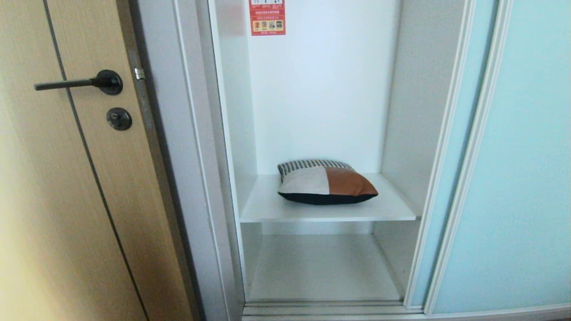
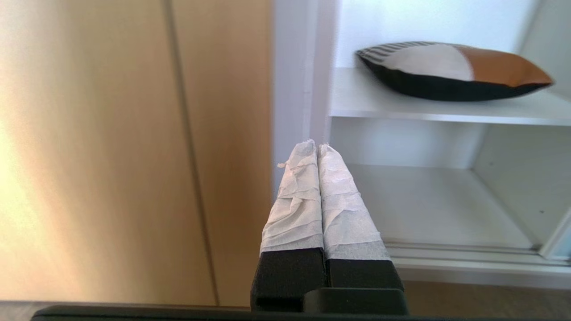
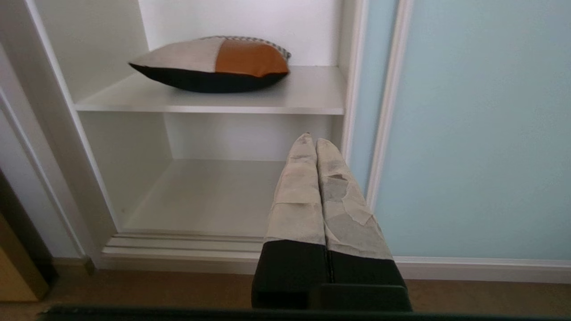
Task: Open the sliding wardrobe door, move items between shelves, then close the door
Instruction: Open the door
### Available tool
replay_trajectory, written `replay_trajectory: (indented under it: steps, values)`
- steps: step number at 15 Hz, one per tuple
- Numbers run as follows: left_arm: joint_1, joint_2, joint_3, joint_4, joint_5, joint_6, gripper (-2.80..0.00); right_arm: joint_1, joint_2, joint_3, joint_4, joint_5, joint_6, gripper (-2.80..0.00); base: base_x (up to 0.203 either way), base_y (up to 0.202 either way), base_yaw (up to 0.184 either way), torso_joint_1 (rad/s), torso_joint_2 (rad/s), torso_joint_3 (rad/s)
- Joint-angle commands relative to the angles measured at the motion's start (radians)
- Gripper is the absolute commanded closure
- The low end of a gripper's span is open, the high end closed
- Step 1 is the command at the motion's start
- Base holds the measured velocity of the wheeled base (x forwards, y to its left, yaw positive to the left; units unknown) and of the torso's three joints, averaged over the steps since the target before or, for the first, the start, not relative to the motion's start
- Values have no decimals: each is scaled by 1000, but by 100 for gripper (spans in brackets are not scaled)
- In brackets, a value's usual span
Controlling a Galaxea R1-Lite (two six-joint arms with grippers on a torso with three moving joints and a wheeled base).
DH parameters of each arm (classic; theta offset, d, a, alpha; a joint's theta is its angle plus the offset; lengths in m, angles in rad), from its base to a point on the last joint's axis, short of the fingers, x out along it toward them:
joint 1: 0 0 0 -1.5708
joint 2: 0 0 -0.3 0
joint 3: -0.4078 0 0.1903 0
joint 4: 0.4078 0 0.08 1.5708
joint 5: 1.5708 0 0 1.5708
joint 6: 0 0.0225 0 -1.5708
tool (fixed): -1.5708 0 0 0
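Observation:
The pale aqua sliding wardrobe door (image 1: 513,178) stands slid to the right, leaving the narrow white compartment uncovered. The item (image 1: 325,183), a soft cushion-like bundle of black, tan-brown, white and striped patches, lies on the upper shelf (image 1: 267,209). The lower shelf (image 1: 321,267) is bare. Neither arm shows in the head view. My left gripper (image 2: 316,145) is shut and empty, low in front of the compartment's left frame, with the item (image 2: 450,71) up and beyond it. My right gripper (image 3: 312,139) is shut and empty, low before the door's (image 3: 482,133) edge, below the item (image 3: 214,62).
A light wooden door with a black lever handle (image 1: 80,83) stands left of the wardrobe. A red sticker (image 1: 266,17) is on the back wall. The door's floor track (image 1: 325,308) runs along the compartment's bottom edge.

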Motion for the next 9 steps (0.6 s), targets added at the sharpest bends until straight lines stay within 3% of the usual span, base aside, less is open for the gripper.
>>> replay_trajectory:
  steps: [1,5,9]
  values:
    - [0,0,2,0,0,0,0,0,2,0,0,0,0,0,-1,-182,1,2,5,7]
    - [0,0,2,0,0,0,0,0,2,0,0,0,0,0,0,-185,1,0,1,1]
    - [1,0,2,0,0,0,0,0,1,0,0,0,0,0,0,-19,-1,1,1,1]
